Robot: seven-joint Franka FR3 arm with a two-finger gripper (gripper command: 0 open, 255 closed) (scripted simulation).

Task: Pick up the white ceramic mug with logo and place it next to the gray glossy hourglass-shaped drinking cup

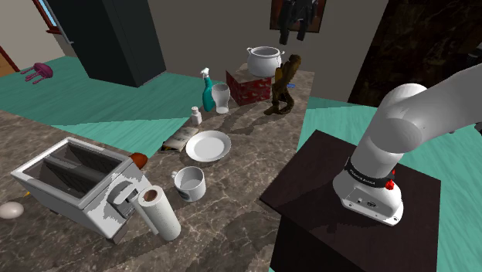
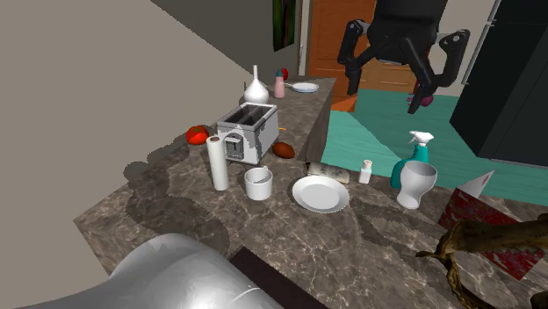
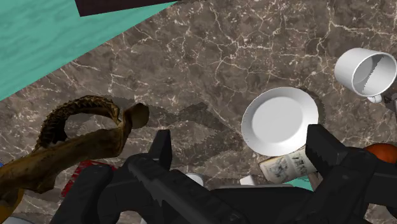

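Note:
The white mug (image 1: 188,184) stands upright on the marble counter (image 1: 247,178), between a white plate (image 1: 208,145) and a paper towel roll (image 1: 160,212). Its handle points away from the counter's front edge. The pale hourglass cup (image 1: 222,98) stands farther back beside a teal spray bottle (image 1: 207,89). My black gripper (image 1: 294,35) hangs high over the back of the counter, open, with nothing between its fingers. In the second exterior view the gripper (image 2: 382,92) is well above the cup (image 2: 416,183) and far from the mug (image 2: 258,183). In the wrist view, mug (image 3: 366,73) and plate (image 3: 280,119) lie beyond the open fingers (image 3: 324,153).
A toaster (image 1: 77,185) and an egg (image 1: 11,209) sit at the shoulder view's left. A brown sculpture (image 1: 283,85), a red box (image 1: 249,85) bearing a pot (image 1: 265,60), a small shaker (image 1: 196,116) and a booklet (image 3: 286,167) crowd the area around the cup.

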